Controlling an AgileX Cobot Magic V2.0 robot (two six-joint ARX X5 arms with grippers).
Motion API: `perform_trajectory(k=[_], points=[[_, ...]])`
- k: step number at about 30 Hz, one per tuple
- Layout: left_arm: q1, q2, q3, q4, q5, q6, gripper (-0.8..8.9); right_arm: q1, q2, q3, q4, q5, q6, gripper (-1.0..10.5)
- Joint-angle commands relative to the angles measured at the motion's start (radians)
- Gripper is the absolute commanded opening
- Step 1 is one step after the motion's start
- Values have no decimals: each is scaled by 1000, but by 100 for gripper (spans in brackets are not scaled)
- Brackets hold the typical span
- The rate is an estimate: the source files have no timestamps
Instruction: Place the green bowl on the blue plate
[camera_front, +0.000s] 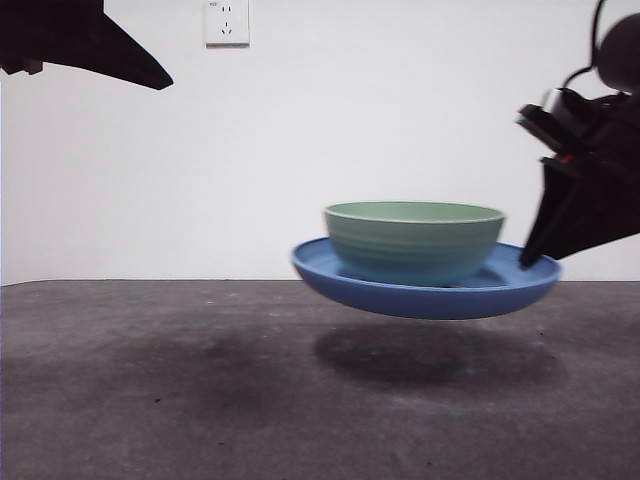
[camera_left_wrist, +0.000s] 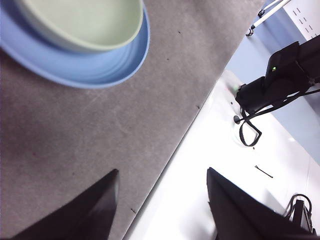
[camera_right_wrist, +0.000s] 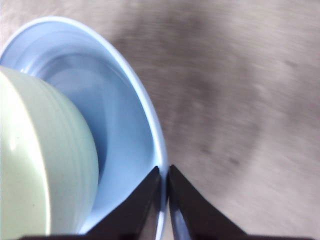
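Note:
The green bowl (camera_front: 413, 240) sits upright inside the blue plate (camera_front: 430, 298). The plate hangs in the air above the table, with its shadow on the mat below. My right gripper (camera_front: 535, 258) is at the plate's right edge, shut on its rim. In the right wrist view the gripper (camera_right_wrist: 164, 172) pinches the plate's rim (camera_right_wrist: 150, 125), with the bowl (camera_right_wrist: 40, 165) beside it. My left gripper (camera_left_wrist: 162, 172) is open and empty, well away from the plate (camera_left_wrist: 100, 67) and bowl (camera_left_wrist: 85, 22). It shows as a dark tip (camera_front: 80, 40) at the top left of the front view.
A dark grey mat (camera_front: 200, 400) covers the table. Its edge meets a white surface (camera_left_wrist: 210, 150) in the left wrist view, with black gear (camera_left_wrist: 280, 80) beyond. A wall socket (camera_front: 226, 22) is on the white wall behind.

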Motion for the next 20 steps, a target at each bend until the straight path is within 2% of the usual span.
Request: perform_trajectory(k=[1, 10, 20], points=[[-8, 5, 9, 21, 5, 9, 281, 49, 8, 26, 41, 16, 65, 9], [-8, 5, 9, 20, 5, 9, 281, 169, 72, 39, 136, 53, 163, 9], [-8, 5, 9, 19, 5, 7, 281, 236, 209, 97, 193, 84, 203, 9]])
